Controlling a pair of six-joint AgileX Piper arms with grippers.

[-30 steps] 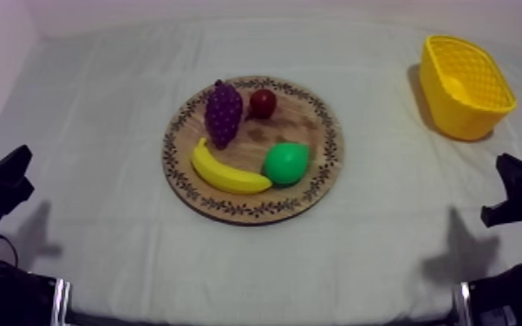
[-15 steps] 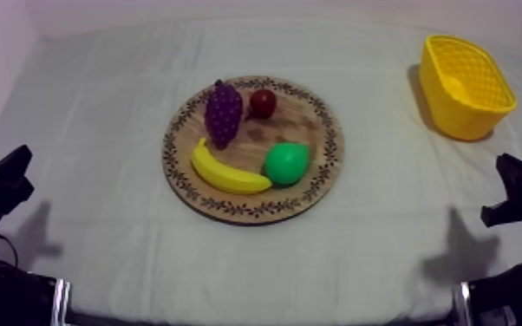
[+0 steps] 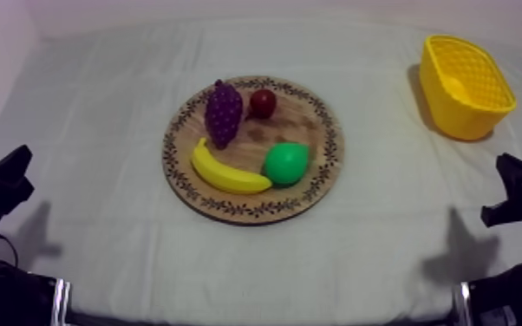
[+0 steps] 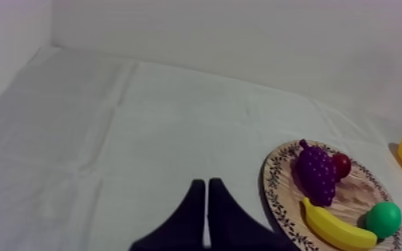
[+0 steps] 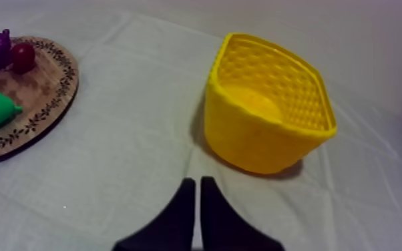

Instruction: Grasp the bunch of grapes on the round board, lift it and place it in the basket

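Left pincer (image 4: 207, 181) and right pincer (image 5: 198, 180) hover well above the table at its left and right sides, each closed on nothing. Farther in, the bunch of grapes (image 3: 224, 113) lies on the wooden board (image 3: 256, 212) beside a small red fruit (image 3: 263, 103). The yellow basket (image 3: 466, 82) stands far right. Pickup not begun: next, probably, an open-fingered reach over the bunch.

We count one round wooden board (image 3: 329, 160) on the one table (image 3: 100, 113). On the board we count four pieces of toy fruit, one of each kind: one bunch of grapes (image 3: 224, 113), one banana (image 3: 225, 173), one pear (image 3: 285, 163) and one small red fruit (image 3: 263, 103). We count one yellow basket (image 3: 455, 117). Of pincers we count two: one left pincer (image 4: 207, 181) and one right pincer (image 5: 197, 180).
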